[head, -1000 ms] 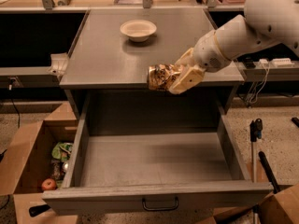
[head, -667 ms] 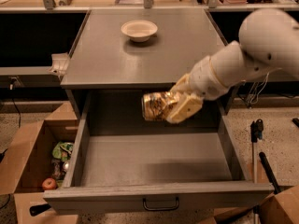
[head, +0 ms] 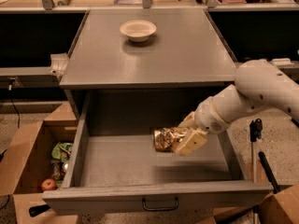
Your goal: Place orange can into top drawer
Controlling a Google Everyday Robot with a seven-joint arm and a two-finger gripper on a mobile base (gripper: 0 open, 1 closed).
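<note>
The orange can, dented with gold-brown print, lies sideways in my gripper, which is shut on it. The gripper holds the can inside the open top drawer, low over the drawer floor at its middle right. Whether the can touches the floor is unclear. The drawer is pulled fully out, its dark handle centred on the front panel. My white arm reaches in from the right, over the drawer's right wall.
A cream bowl stands on the grey cabinet top at the back. A cardboard box with an apple and packets sits left of the drawer. Dark tools lie on the floor at right.
My gripper has carried the can down from the cabinet top's front edge into the drawer, moving lower and toward the drawer's middle.
</note>
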